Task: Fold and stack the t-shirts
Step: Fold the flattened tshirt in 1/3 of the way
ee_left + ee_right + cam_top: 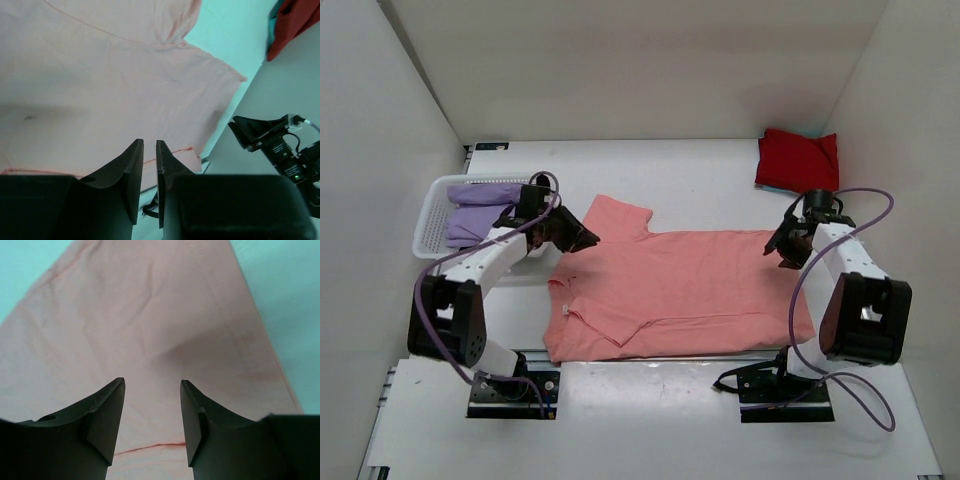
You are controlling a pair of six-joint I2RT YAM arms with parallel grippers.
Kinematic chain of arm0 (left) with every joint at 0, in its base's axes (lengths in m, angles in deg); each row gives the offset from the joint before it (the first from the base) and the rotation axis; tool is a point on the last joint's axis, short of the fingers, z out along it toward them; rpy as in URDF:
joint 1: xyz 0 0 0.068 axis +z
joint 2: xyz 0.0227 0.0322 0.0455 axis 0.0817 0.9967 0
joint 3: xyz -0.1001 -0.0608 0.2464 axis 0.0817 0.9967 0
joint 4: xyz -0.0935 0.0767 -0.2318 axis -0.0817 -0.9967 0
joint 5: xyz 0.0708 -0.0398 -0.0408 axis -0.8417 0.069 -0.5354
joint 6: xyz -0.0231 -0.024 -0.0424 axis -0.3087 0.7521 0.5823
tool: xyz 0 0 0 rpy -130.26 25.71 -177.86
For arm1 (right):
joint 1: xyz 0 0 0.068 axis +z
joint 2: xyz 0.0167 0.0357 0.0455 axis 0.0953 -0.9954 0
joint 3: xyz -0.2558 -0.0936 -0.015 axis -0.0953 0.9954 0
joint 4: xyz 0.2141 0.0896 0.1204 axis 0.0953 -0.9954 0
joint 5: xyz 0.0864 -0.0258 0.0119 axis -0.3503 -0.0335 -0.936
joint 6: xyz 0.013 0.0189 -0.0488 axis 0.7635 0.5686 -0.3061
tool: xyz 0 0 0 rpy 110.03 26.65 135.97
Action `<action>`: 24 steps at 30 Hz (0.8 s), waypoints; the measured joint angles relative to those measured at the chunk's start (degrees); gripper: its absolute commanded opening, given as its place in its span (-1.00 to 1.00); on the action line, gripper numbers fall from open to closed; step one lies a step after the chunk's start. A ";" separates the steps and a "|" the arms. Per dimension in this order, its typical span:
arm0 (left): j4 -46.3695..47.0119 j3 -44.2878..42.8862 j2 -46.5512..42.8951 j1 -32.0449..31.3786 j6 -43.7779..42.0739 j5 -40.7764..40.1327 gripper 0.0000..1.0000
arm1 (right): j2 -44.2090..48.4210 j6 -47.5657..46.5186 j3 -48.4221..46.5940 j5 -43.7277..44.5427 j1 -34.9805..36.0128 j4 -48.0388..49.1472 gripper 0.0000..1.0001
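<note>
White table (700, 170) margin around partly folded salmon-pink t-shirt (680, 290)

Saw a salmon-pink t-shirt (670, 285) laid flat, its near side folded in, just beside the white lattice basket (425, 228), collar end nearest the basket, hem end away from it. Saw lavender-purple t-shirts (480, 208) bunched inside that basket. Saw a red t-shirt (798, 158) folded small, well apart from the basket, beyond the pink one's hem.
</note>
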 measured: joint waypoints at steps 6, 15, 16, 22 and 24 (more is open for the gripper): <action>-1.84 -0.74 5.07 -2.32 -1.70 -0.42 -0.40 | -4.57 -7.19 -4.81 2.71 0.07 -8.31 -0.24; -4.57 -1.95 13.49 -5.01 -4.13 -1.88 -0.42 | -5.25 -12.57 -2.62 2.62 0.17 -15.15 -0.23; -5.86 -3.96 15.69 -5.29 -4.31 -2.45 -0.44 | -6.32 -12.59 -2.62 2.60 0.48 -14.95 -0.25; -10.97 -16.11 27.71 -5.99 -6.38 -9.03 -0.45 | -14.05 -12.20 -3.10 2.25 2.58 -12.63 -0.25; -13.07 -19.28 30.05 -5.86 -6.64 -9.40 -0.45 | -16.26 -11.96 -4.35 1.99 2.93 -12.22 -0.24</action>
